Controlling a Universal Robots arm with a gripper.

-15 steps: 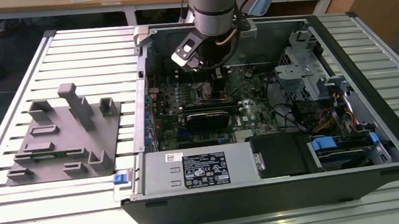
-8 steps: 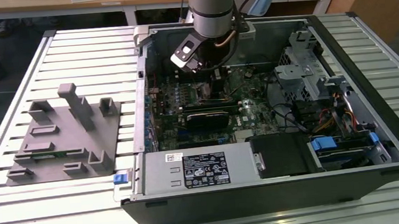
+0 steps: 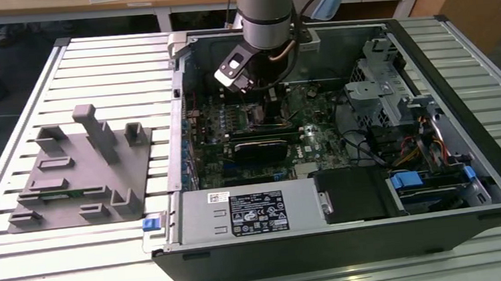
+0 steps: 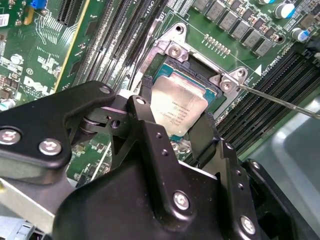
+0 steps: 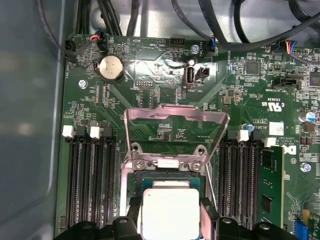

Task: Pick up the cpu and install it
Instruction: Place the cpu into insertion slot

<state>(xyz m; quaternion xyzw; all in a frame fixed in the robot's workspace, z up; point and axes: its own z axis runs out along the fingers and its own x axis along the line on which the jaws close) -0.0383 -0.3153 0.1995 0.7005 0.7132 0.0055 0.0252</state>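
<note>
The cpu is right over the socket, silvery top up, pinched on two opposite edges by the gripper. From my feeds I can't tell if it's fully seated in the socket or a hair above it. The metal load frame stands flipped open just behind the socket, and memory slots run along both sides of it. Well away from the socket, outside the PC case, the grey holder sits on the bench. So I'd say pickup's done and I'm mid-install. This bit calls for keeping the chip flat and square to the socket, no forcing.
</note>
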